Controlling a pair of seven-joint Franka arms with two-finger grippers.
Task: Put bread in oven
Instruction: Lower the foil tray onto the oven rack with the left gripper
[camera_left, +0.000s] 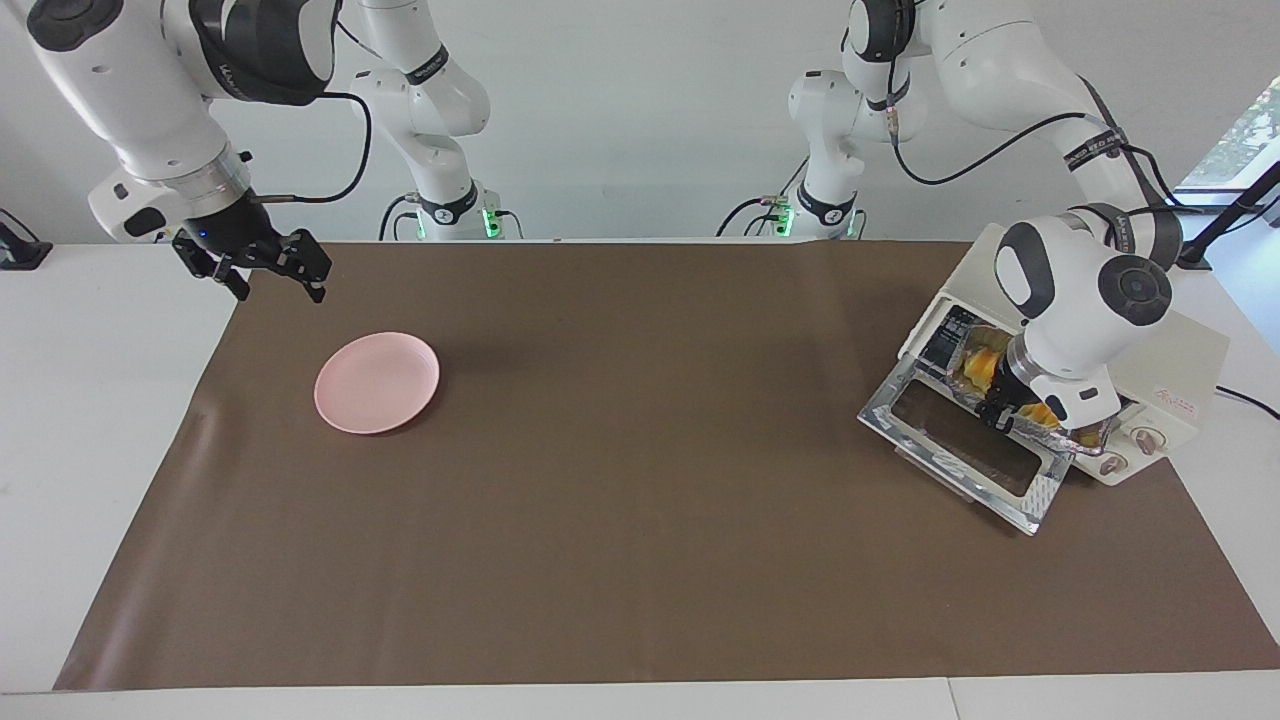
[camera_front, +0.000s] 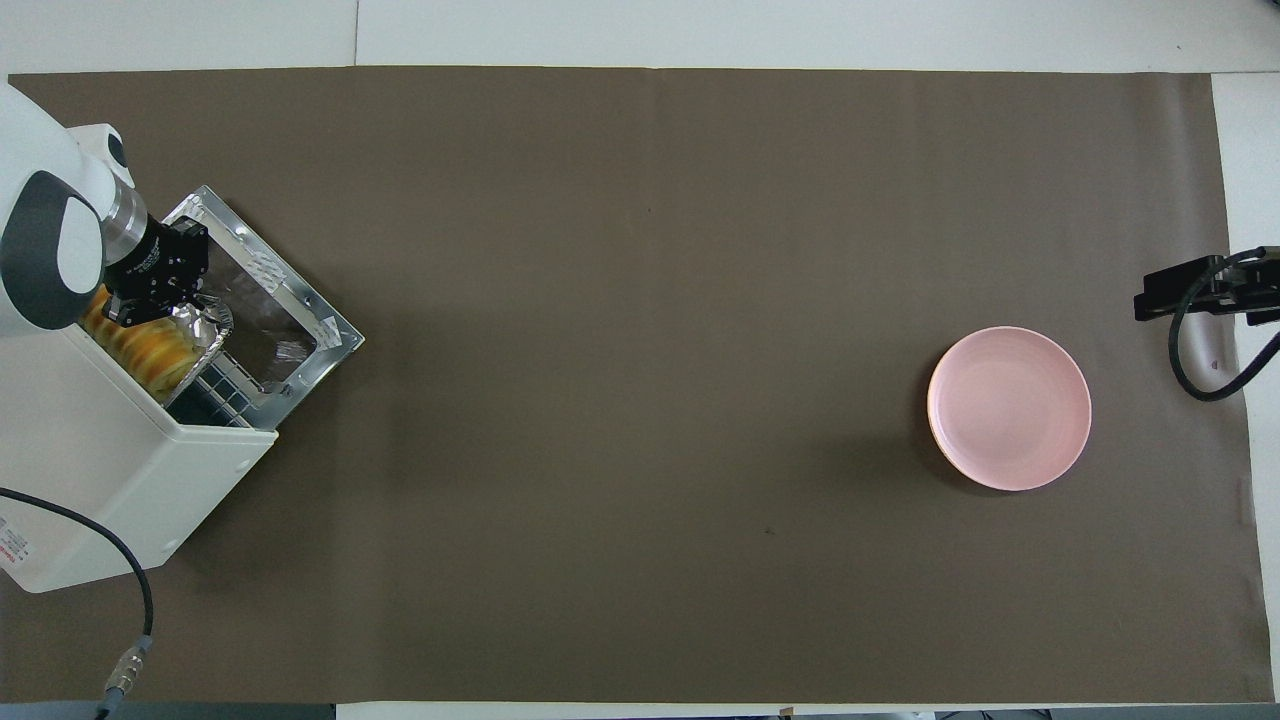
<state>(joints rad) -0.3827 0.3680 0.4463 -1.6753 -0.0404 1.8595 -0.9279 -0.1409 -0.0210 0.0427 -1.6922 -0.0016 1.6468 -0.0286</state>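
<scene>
1. Looking at the left arm's end of the table, we find the small golden-yellow ridged loaf of bread (camera_front: 150, 352) lying in a crinkled silver foil tray (camera_front: 203, 322) at the mouth of the cream-white boxy toaster oven (camera_front: 120, 480), whose glass door in a shiny metal frame (camera_left: 965, 450) lies folded down flat in front of it.
2. We see the left gripper (camera_left: 1003, 412) down at the tray's front rim, its fingertips brought fully together; they seem pinched on the foil edge, though we cannot tell for sure.
3. We judge the loaf light, soft and easily dented, so we take hold of the tray and not the bread.
4. We expect the thin foil to bend or tear under a hard pull; a grip on the rolled rim, with a level push along the wire rack, suits it best.
5. We note the tray may snag on the rack, and part of it sits out over the door.
6. We see the right gripper (camera_left: 270, 270) waiting with its jaws spread wide and empty, over the brown mat's edge near the round pink plate (camera_left: 377, 382).
</scene>
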